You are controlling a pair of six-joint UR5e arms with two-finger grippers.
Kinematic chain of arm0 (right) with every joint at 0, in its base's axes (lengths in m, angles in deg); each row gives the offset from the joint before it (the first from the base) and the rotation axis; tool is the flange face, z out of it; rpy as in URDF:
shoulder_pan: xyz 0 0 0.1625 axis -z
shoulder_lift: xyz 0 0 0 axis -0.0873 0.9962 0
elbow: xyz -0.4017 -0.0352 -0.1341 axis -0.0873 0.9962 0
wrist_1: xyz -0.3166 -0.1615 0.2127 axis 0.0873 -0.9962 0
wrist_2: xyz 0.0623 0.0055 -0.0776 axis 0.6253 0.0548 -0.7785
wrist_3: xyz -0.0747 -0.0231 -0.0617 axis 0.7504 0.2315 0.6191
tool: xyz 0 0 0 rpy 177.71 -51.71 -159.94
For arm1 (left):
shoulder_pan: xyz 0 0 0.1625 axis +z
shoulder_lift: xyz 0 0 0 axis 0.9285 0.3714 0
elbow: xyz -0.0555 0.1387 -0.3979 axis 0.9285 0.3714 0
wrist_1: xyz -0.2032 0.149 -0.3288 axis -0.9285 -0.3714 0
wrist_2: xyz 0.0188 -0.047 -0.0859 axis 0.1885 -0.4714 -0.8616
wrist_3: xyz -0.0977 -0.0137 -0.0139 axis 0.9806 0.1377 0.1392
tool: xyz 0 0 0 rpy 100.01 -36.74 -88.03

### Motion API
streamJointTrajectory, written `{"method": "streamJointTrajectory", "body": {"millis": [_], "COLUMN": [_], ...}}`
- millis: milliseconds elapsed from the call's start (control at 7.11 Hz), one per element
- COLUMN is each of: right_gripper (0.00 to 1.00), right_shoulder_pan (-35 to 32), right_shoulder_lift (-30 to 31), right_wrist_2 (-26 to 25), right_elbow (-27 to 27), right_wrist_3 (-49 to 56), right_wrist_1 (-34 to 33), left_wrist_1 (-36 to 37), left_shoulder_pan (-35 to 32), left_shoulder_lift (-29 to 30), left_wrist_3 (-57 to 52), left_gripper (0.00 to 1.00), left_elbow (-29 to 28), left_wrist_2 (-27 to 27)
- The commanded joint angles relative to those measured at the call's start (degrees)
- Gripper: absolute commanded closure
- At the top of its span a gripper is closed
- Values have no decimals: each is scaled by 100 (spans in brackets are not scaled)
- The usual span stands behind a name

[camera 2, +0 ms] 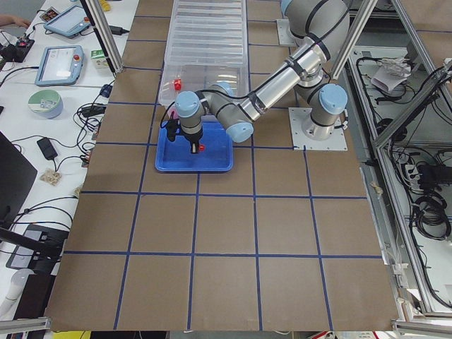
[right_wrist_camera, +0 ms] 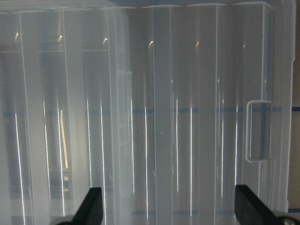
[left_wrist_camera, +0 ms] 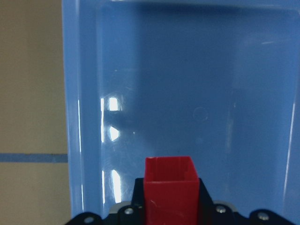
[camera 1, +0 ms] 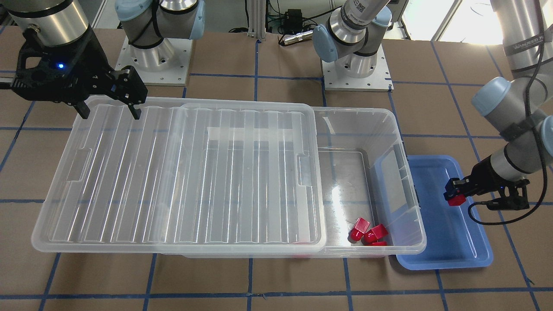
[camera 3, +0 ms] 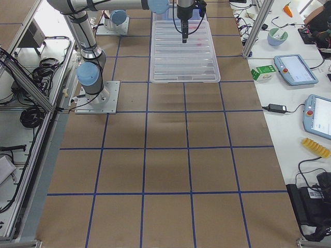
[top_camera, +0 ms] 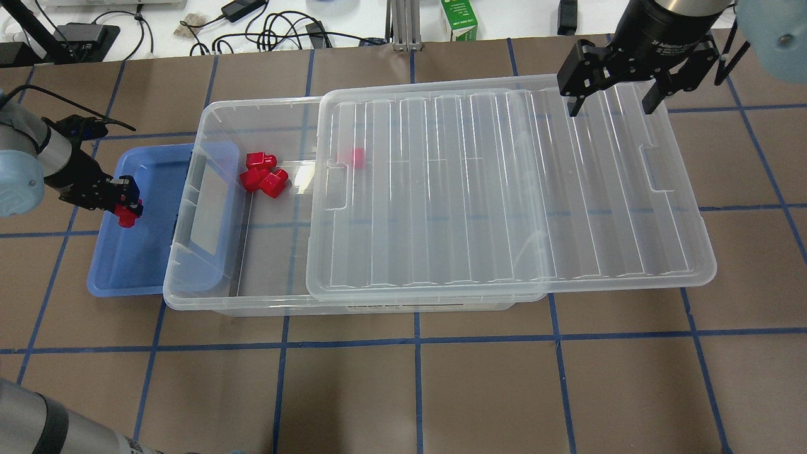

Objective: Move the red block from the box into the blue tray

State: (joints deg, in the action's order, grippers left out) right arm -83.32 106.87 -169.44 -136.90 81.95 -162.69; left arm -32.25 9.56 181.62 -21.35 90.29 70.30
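My left gripper (camera 1: 454, 192) (top_camera: 128, 205) is shut on a red block (camera 1: 455, 200) (top_camera: 128, 217) (left_wrist_camera: 170, 188) and holds it a little above the floor of the blue tray (camera 1: 436, 172) (top_camera: 135, 265) (left_wrist_camera: 187, 84). The box (camera 1: 380, 125) (top_camera: 214, 126) lies beside the tray with its ribbed clear lid (camera 1: 181, 172) (top_camera: 504, 189) (right_wrist_camera: 154, 117) slid aside. Several more red blocks (camera 1: 367, 233) (top_camera: 261, 176) lie in the box's uncovered end; one more (top_camera: 357, 157) shows through the lid. My right gripper (camera 1: 109, 113) (top_camera: 610, 104) is open and empty above the lid's far corner.
The table is brown, marked with blue tape lines (top_camera: 416, 340). The tray's end is tucked under the box's rim (top_camera: 189, 208). Both arm bases (camera 1: 356, 65) stand at the table's edge behind the box. Cables and a green carton (top_camera: 459, 19) lie beyond the table.
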Motion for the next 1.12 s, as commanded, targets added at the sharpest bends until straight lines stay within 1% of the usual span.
{"method": "streamJointTrajectory", "body": {"millis": [0, 141, 281, 422, 703, 844, 984], "right_gripper": [0, 0, 0, 0, 0, 0, 0], "right_shoulder_pan": [0, 0, 0, 0, 0, 0, 0], "right_shoulder_lift": [12, -6, -6, 3, 12, 12, 12], "right_wrist_2": [9, 9, -8, 0, 9, 9, 18], "right_elbow": [-3, -3, -3, -3, -3, -3, -3], "right_wrist_3": [6, 6, 6, 15, 6, 6, 6], "right_wrist_1": [0, 0, 0, 0, 0, 0, 0], "left_wrist_1": [98, 106, 11, -417, -2047, -2613, -2975], "left_shoulder_pan": [-7, -7, -24, -190, -603, -953, -1496], "left_shoulder_lift": [134, 152, -4, -188, -689, -952, -1207], "left_wrist_3": [-12, 23, 50, 137, 303, 731, 1162], "left_gripper": [56, 8, 0, 0, 0, 0, 0], "left_elbow": [176, 90, 2, -225, -1137, -1585, -1860], "left_wrist_2": [9, 27, 149, 437, 466, 458, 492]}}
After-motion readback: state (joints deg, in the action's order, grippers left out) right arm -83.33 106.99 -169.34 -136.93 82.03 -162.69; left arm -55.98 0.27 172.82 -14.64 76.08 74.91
